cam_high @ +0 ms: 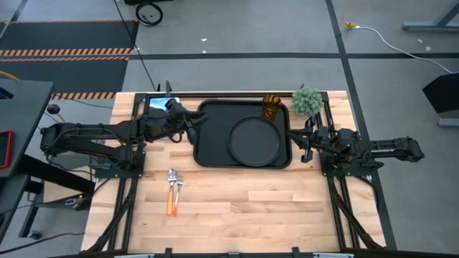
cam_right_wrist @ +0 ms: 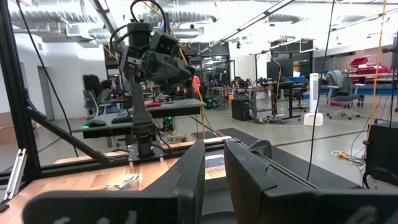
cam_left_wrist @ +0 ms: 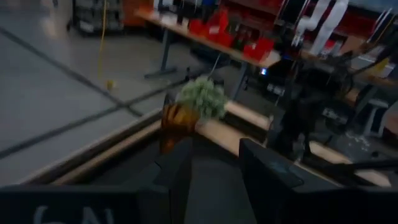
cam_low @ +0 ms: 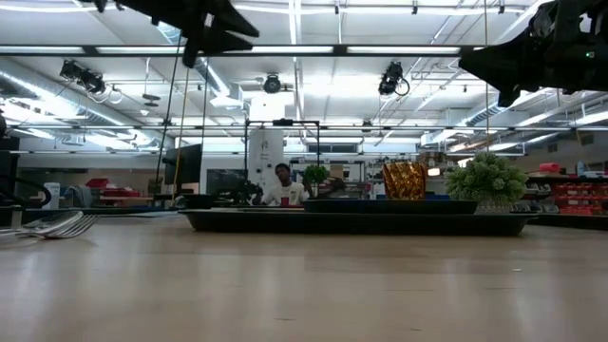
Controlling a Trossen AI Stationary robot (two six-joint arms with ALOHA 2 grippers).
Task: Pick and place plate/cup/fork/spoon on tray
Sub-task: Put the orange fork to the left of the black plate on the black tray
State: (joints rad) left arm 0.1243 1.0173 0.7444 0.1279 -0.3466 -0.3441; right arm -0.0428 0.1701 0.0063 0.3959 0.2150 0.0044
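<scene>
Fork [cam_high: 178, 188] and spoon [cam_high: 171, 190] lie side by side on the bare desk [cam_high: 272, 208], touching or nearly so, heads toward the tray [cam_high: 211, 154], orange handles toward the desk's near edge. Well apart from the tray. Both not yet placed.

Handling, judged: light, stiff, thin, lying flat on wood. Metal heads likely slippery; take each across the orange handle, near its middle. Lying so close, one may drag the other when lifted.

Plate [cam_high: 254, 140] sits flat inside the tray, right half. Cup [cam_high: 270, 107] stands upright in the tray's far right corner, just beside the small green plant [cam_high: 307, 102], which stands on the desk outside the rim.

Left gripper [cam_high: 192, 122] is raised over the tray's left edge, fingers apart, nothing between them. Right gripper [cam_high: 304, 142] waits just off the tray's right edge, fingers a little apart, empty.

A small picture card [cam_high: 156, 104] lies at the far left of the desk, partly under the left arm.
</scene>
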